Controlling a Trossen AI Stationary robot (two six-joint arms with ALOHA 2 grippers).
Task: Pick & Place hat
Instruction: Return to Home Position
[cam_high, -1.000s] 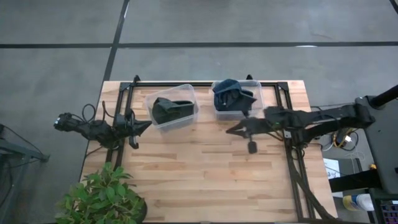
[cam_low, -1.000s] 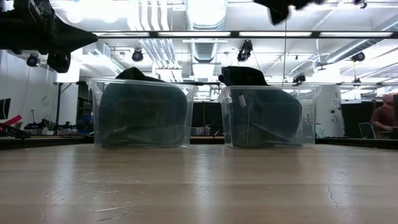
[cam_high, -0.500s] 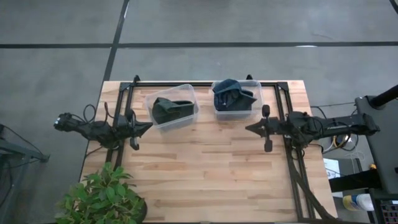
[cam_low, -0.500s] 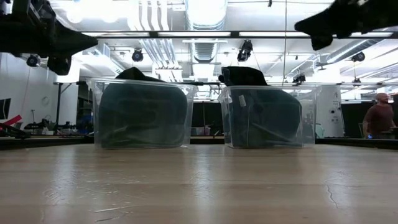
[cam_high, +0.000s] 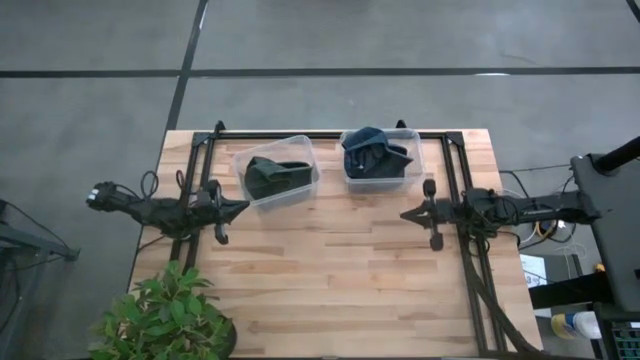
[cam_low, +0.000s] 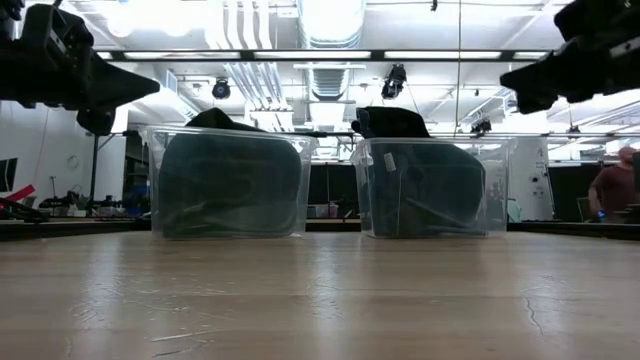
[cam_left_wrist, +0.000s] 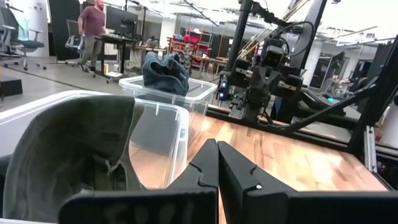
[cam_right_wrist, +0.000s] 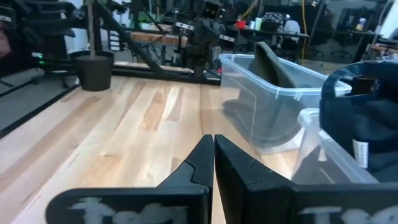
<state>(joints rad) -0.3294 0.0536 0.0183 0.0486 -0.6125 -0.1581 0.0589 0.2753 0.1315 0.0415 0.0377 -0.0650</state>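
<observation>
Two clear plastic bins stand at the table's far side. The left bin (cam_high: 302, 186) holds a dark green hat (cam_high: 270, 176), also the green hat (cam_left_wrist: 68, 143) close in the left wrist view. The right bin (cam_high: 412, 172) holds a dark blue hat (cam_high: 372, 150) that pokes above the rim, the blue hat (cam_left_wrist: 165, 71). My left gripper (cam_high: 244, 206) hovers shut just left of the left bin, pointing right. My right gripper (cam_high: 404, 213) hovers shut on the near right of the right bin, pointing left. Both hold nothing.
A potted plant (cam_high: 165, 315) sits at the near left corner. A black frame (cam_high: 330, 134) runs along the far edge and down both sides. Bare wood lies between the bins and the near edge. A person (cam_low: 612, 185) stands in the room beyond.
My right gripper has drawn back from the middle of the table toward the right edge and come down lower. My left gripper has sunk slightly. The hats and bins have stayed still.
</observation>
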